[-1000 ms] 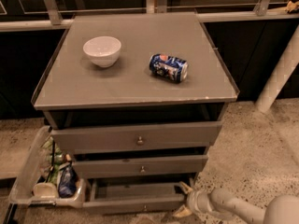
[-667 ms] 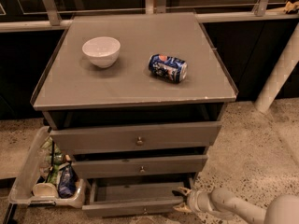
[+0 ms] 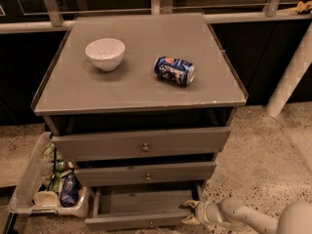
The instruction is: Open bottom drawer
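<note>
The bottom drawer (image 3: pixel 141 219) is the lowest of three grey drawers in a small cabinet. It stands pulled out towards me, its shallow grey box showing behind the flat front. Its knob sits at the frame's bottom edge. My gripper (image 3: pixel 191 212) is at the drawer's right front corner, low on the right side, with the white arm (image 3: pixel 253 218) reaching in from the bottom right. The middle drawer (image 3: pixel 146 173) and top drawer (image 3: pixel 141 143) stand slightly out above it.
A white bowl (image 3: pixel 105 53) and a blue can lying on its side (image 3: pixel 174 70) rest on the cabinet top (image 3: pixel 136 89). A clear bin with bottles (image 3: pixel 48 189) stands on the floor left of the cabinet. A white post (image 3: pixel 292 72) leans at the right.
The gripper at the bottom drawer's right corner is less widely open than before.
</note>
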Robot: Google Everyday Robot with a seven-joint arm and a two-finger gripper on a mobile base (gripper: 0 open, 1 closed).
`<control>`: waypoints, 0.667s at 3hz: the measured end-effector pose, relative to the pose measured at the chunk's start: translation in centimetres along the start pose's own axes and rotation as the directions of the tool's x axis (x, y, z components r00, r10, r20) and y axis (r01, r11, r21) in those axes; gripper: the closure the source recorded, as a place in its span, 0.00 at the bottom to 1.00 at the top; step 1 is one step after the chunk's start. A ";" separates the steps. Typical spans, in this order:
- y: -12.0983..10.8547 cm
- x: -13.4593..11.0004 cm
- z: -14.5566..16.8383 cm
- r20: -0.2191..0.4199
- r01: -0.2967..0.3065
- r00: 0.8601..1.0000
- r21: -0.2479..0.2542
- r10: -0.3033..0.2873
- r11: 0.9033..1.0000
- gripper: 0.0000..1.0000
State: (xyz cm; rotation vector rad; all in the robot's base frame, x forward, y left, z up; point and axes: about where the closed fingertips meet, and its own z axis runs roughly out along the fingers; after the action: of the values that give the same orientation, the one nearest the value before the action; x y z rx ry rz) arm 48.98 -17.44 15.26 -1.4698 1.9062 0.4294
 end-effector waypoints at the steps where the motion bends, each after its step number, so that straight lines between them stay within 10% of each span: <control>1: 0.0 0.0 0.0 0.000 0.000 1.000 0.000 0.000 1.000 0.39; 2: 0.0 0.0 0.0 0.000 0.000 1.000 0.000 0.000 1.000 0.16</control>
State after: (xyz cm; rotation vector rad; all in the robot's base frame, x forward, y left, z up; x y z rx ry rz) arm 48.98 -17.43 15.28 -1.4700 1.9060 0.4296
